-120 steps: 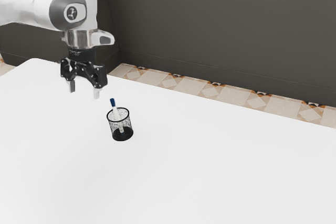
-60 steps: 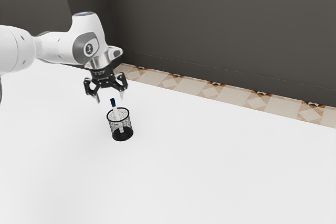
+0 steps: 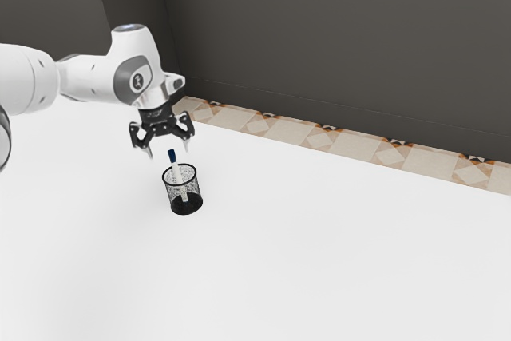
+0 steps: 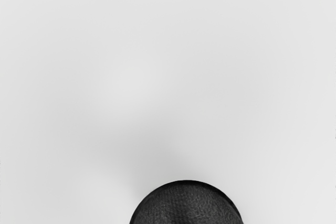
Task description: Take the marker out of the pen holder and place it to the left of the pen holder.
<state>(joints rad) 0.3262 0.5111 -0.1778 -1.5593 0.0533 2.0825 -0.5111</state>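
So the slim white marker with the dark blue cap [image 3: 172, 156] is in the round black wire-mesh pen holder [image 3: 188, 207], cap end up and poking past the rim. It's not quite upright: its long axis tips toward the exterior view's left as it rises, with the bottom end down inside the mesh. The holder itself stands on the plain white table [image 3: 319, 261].

As for me, my black two-finger pincer [image 3: 168, 151] is released, fingers spread with nothing between them. The cap sits just below my fingertips, pretty much under the gap. I honestly can't tell how well it lines up in depth, though the wrist view does put the holder right near the lower edge, so I'd guess I'm nearly over it.

I'd call this the lining-up step, grab still to come. My next move should be mostly down, with a small centring tweak, so the fingers straddle the cap above the rim. Then squeeze and pull up along that lean. Go straight up instead and the marker might drag on the mesh and tip the holder.
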